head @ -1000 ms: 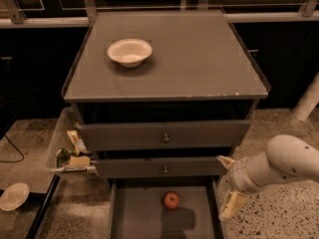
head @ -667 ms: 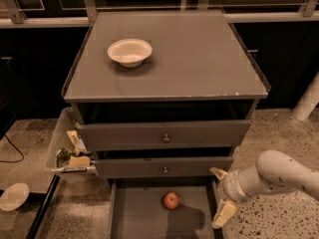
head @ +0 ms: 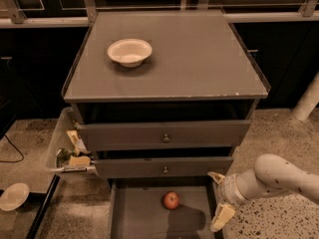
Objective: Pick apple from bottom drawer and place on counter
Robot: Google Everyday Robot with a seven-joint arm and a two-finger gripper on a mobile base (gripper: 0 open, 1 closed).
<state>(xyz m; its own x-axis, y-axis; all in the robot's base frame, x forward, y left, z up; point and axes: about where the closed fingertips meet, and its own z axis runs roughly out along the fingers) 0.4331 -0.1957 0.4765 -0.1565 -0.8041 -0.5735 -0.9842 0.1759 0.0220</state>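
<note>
My gripper (head: 219, 197), fingers spread, hangs at the right wall of the bottom drawer (head: 142, 218). Bare floor surrounds the apple (head: 171, 200) (open from above); the middle drawer (head: 149, 167) overhangs just behind. On the counter (head: 199, 59), only a white bowl (head: 129, 52) stands.

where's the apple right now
In the camera view, the apple sits low centre on the floor of the bottom drawer, near its back; the open claw hangs just right of it, not touching.

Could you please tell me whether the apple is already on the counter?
No, the apple lies in the open bottom drawer, with the gripper at that drawer's right wall and a bowl on the counter.
</note>
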